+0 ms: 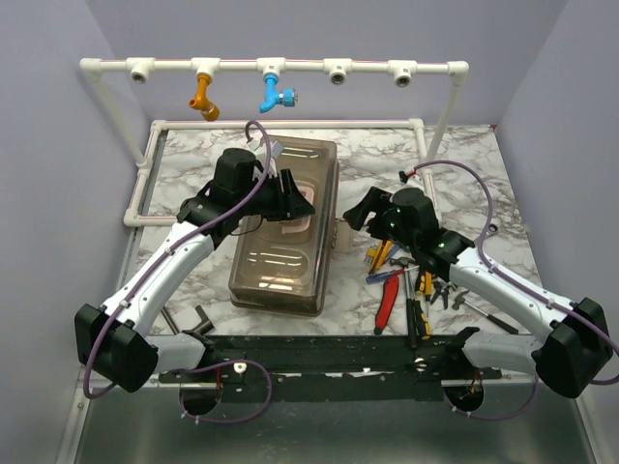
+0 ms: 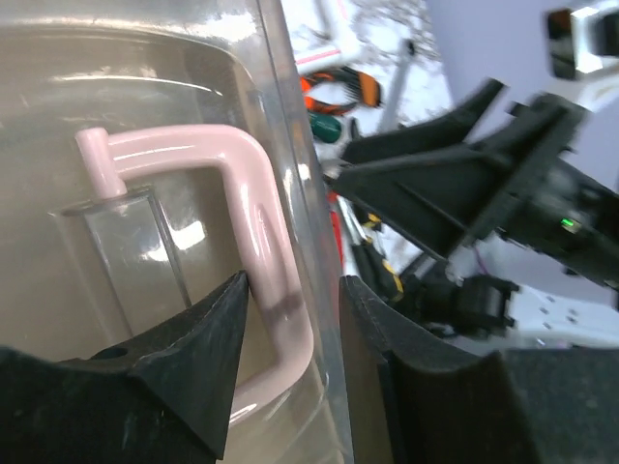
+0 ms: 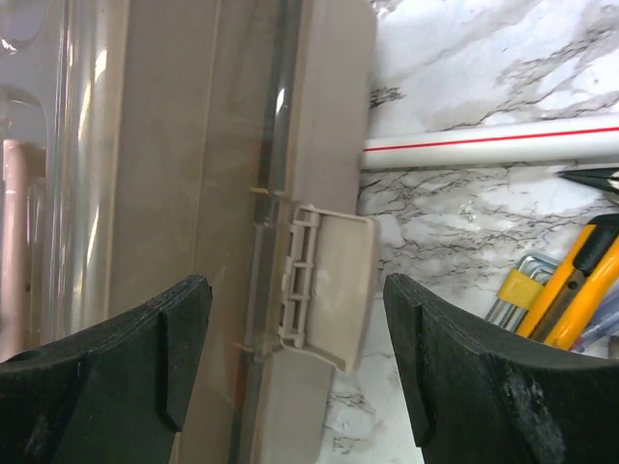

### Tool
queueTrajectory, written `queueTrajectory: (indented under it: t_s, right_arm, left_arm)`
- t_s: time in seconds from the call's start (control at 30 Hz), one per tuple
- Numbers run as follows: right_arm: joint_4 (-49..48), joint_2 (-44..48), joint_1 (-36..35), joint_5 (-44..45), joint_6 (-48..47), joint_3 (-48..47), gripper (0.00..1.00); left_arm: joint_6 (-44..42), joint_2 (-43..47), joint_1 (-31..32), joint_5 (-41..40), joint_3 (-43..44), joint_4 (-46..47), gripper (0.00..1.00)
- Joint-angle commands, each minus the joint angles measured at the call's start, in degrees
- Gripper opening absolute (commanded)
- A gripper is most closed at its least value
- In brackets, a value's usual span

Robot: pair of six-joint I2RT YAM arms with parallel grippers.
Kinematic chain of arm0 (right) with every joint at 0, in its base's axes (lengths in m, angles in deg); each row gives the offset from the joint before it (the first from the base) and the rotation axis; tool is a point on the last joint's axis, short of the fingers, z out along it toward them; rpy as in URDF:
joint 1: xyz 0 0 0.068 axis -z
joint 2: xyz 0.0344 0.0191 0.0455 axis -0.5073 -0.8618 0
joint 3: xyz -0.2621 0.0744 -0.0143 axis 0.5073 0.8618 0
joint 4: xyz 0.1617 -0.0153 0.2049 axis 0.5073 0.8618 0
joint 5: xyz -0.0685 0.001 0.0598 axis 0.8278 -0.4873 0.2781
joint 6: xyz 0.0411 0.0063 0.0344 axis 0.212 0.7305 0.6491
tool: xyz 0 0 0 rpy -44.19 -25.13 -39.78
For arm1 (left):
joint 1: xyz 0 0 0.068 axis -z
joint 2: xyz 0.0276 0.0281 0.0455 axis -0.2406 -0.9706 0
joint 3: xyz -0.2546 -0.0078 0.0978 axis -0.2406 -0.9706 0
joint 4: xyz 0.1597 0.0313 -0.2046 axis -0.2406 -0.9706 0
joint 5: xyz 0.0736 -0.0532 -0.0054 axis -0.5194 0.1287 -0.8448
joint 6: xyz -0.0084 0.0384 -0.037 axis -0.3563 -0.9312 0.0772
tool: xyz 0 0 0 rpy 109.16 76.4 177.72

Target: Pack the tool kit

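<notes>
The toolbox (image 1: 280, 266) lies on the marble table with its smoky brown lid down. My left gripper (image 1: 295, 205) is over the handle on its lid. In the left wrist view my left gripper (image 2: 290, 319) is closing on the pink handle (image 2: 251, 193) and the lid's clear side wall (image 2: 302, 174), one finger near each. My right gripper (image 1: 356, 217) is open beside the box's right side. In the right wrist view my right gripper (image 3: 295, 358) has its jaws wide on either side of the beige latch (image 3: 329, 280), which stands flipped open. Loose hand tools (image 1: 397, 280) lie right of the box.
The white pipe frame (image 1: 290, 68) with orange and blue fittings spans the back, and its low rail (image 3: 484, 150) runs near the latch. Yellow-handled tools (image 3: 571, 280) lie just right of my right gripper. An Allen key (image 1: 205, 319) lies near the left arm's base.
</notes>
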Motion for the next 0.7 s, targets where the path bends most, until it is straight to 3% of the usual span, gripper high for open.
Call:
queueTrajectory:
  t_s: [0.0,0.37,0.57,0.67]
  right_arm:
    - [-3.2,-1.8,0.1,-5.0,0.9,-1.3,0.80]
    - [-3.0,-2.1,0.0,-8.2,-0.2,-5.4,0.75]
    - [5.0,-4.3,0.0,-9.2,-3.4,-13.4,0.75]
    - [6.1,-5.4,0.0,-13.1,-4.0,-16.4,0.67]
  left_arm:
    - [8.3,4.6,-2.0,17.5,-3.7,12.5,0.41]
    - [8.5,5.9,-4.6,19.3,-4.1,14.2,0.29]
    - [8.5,5.6,-5.5,19.7,-4.0,14.6,0.27]
    - [8.5,5.5,-5.8,19.8,-3.7,14.5,0.27]
